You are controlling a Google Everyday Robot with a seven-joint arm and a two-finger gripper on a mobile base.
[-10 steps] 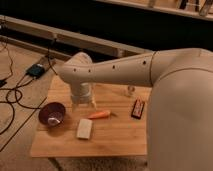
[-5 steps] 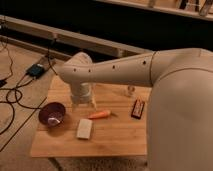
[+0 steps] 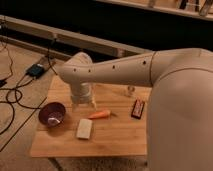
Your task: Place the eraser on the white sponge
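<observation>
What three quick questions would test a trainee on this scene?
1. True or false: the eraser lies on the sponge.
2. What lies between sponge and eraser? A bowl, B carrot, C pincer.
3. Short answer: what does the pincer hold, and where is it?

Key
1. False: the eraser lies on the table, right of the carrot.
2. B.
3. Nothing; it hangs open above the table, behind the sponge, between bowl and carrot.

Gripper [image 3: 84, 104] hangs between bowl [image 3: 52, 113] and carrot [image 3: 100, 114]; sponge [image 3: 84, 128] in front, eraser [image 3: 138, 108] right.
</observation>
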